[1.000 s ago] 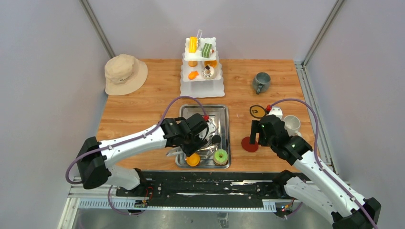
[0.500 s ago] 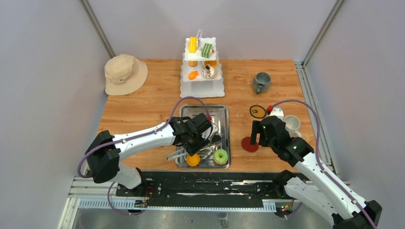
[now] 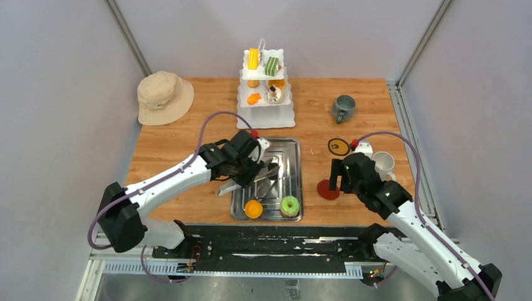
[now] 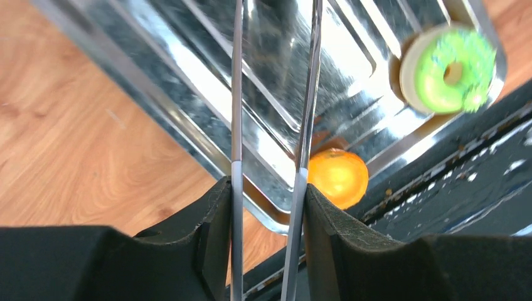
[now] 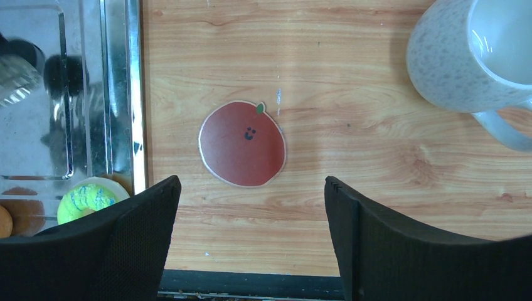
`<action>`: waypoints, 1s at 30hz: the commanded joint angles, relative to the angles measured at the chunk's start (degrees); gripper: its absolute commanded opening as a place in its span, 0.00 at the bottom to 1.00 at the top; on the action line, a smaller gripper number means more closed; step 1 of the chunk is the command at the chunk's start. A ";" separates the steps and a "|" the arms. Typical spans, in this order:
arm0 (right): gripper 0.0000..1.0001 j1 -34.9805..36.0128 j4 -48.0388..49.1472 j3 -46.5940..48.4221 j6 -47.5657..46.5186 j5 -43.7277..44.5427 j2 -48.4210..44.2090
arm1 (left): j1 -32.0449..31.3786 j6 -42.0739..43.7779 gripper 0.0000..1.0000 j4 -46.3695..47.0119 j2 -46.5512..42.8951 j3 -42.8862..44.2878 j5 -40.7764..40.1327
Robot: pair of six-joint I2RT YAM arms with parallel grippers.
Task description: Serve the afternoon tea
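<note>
My left gripper (image 3: 251, 170) is shut on metal tongs (image 3: 233, 186) and holds them over the left part of the steel tray (image 3: 295, 152). In the left wrist view the tongs' two blades (image 4: 237, 94) run out between my fingers, with their tips out of frame. An orange pastry (image 3: 253, 209) and a green donut (image 3: 290, 205) lie at the tray's near end, apart from the tongs. My right gripper (image 3: 335, 179) is open and empty above a red coaster (image 5: 242, 143). A white mug (image 3: 383, 164) stands to its right, and a grey mug (image 3: 343, 108) at the back right.
A white tiered stand (image 3: 265, 113) with several pastries stands at the back centre. A beige hat (image 3: 164, 96) lies at the back left. A yellow coaster (image 3: 339, 147) lies behind the right gripper. The table's black front rail (image 3: 263, 241) runs just below the tray.
My left gripper has moved the tongs back, away from the orange pastry, which stays in the tray. The right arm has not moved.
</note>
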 commanded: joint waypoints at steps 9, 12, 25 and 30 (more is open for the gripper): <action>0.84 0.37 -0.41 -0.79 0.21 1.09 -0.62 | 11.50 -7.75 0.15 8.91 -8.01 -0.73 0.72; 0.84 0.29 -0.42 -0.90 0.23 1.22 -0.55 | 12.92 -9.19 0.15 10.52 -7.35 -0.50 -0.84; 0.84 0.30 -0.58 -0.59 0.23 1.26 -0.44 | 13.31 -15.74 0.13 23.85 2.26 3.25 -5.77; 0.84 0.36 -1.23 -0.05 -0.04 1.55 -0.38 | 13.29 -19.05 0.13 31.17 4.65 2.12 -7.91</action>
